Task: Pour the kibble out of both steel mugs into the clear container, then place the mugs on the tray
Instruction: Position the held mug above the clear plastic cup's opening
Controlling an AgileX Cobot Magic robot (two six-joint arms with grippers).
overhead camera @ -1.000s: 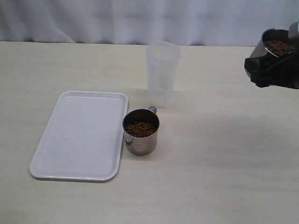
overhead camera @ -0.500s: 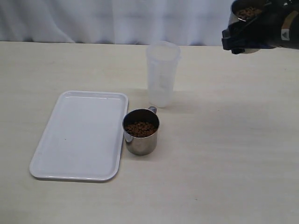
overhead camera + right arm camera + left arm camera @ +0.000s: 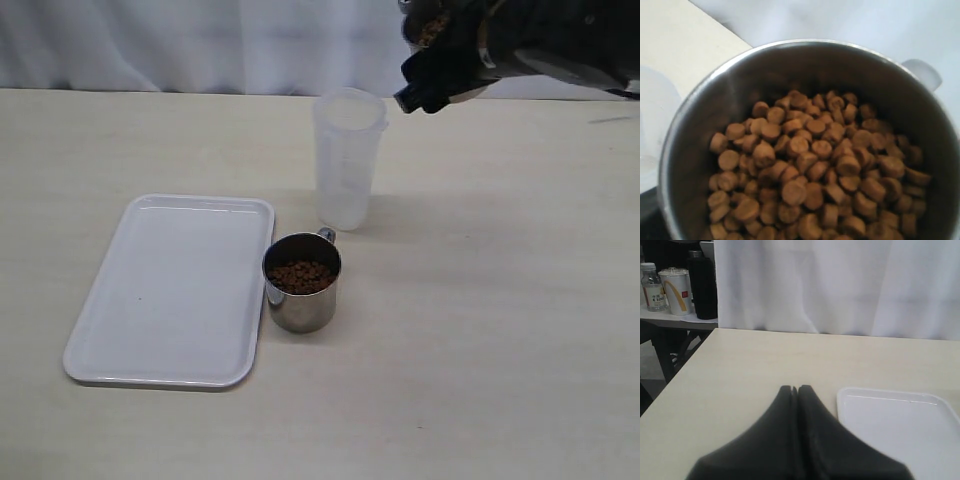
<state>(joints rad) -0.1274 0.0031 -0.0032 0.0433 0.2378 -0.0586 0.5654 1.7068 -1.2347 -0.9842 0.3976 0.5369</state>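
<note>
My right gripper (image 3: 440, 60) carries one steel mug (image 3: 740, 100) full of kibble (image 3: 810, 165) in the air, just right of and above the rim of the clear container (image 3: 347, 160). The mug fills the right wrist view and hides the fingers. The container stands upright behind the second steel mug (image 3: 301, 282), which sits on the table holding kibble (image 3: 300, 275), touching the right edge of the white tray (image 3: 170, 290). My left gripper (image 3: 795, 388) is shut with nothing in it, low over the table beside the tray (image 3: 900, 425); it is out of the exterior view.
A white curtain (image 3: 200, 40) hangs behind the table's far edge. In the left wrist view a side table beyond the table's corner holds a bottle (image 3: 652, 287), a paper cup (image 3: 677, 290) and a black flask (image 3: 702, 285).
My right gripper has risen and swung left with its mug, from the right edge of the table to just beside the container's rim. The mug on the table and the tray have not moved.
</note>
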